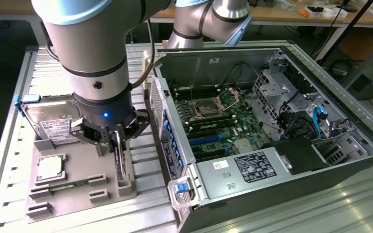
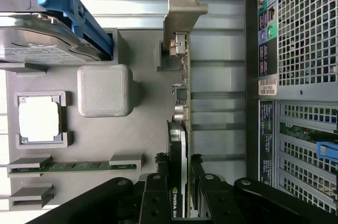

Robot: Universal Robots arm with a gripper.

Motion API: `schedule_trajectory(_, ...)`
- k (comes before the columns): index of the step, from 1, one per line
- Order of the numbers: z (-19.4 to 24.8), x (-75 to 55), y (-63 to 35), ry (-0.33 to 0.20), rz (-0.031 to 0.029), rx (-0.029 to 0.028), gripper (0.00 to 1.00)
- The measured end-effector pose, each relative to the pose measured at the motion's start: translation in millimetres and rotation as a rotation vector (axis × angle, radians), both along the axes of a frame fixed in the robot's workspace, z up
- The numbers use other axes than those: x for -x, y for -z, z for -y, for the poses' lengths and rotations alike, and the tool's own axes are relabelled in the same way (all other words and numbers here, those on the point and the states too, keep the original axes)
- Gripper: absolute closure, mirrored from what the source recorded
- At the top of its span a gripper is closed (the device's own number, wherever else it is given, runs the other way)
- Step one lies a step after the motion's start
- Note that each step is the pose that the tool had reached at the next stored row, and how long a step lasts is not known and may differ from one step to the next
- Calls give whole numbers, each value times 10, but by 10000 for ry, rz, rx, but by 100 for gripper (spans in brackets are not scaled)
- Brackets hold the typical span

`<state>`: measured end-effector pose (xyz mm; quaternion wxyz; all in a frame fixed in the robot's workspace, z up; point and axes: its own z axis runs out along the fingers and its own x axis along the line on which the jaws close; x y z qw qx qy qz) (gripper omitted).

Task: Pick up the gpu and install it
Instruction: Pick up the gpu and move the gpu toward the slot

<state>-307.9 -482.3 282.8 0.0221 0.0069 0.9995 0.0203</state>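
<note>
The gpu (image 2: 181,109) stands on its edge in a slot of the grey holder tray (image 2: 142,129), green board edge-on, its silver bracket (image 2: 182,12) at one end. My gripper (image 2: 178,192) is straight above it, with a black finger (image 2: 157,184) pressed against each face of the card near the fan end. In the exterior view the gripper (image 1: 116,140) is down on the gpu (image 1: 118,162) at the tray's edge nearest the open computer case (image 1: 238,179). The card rests in its holder.
On the tray (image 1: 76,196) lie a silver hard drive (image 1: 52,121), a processor (image 1: 49,167) and a narrow memory stick (image 1: 70,186). The case lies open at the exterior view's right, motherboard (image 1: 219,121) and blue slots (image 1: 206,141) exposed. A slatted metal table carries everything.
</note>
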Motion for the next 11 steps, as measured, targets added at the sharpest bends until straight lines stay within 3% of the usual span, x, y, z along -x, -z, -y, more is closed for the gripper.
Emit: schedule_trajectory(11,0,0,-32,0,-3,3,73)
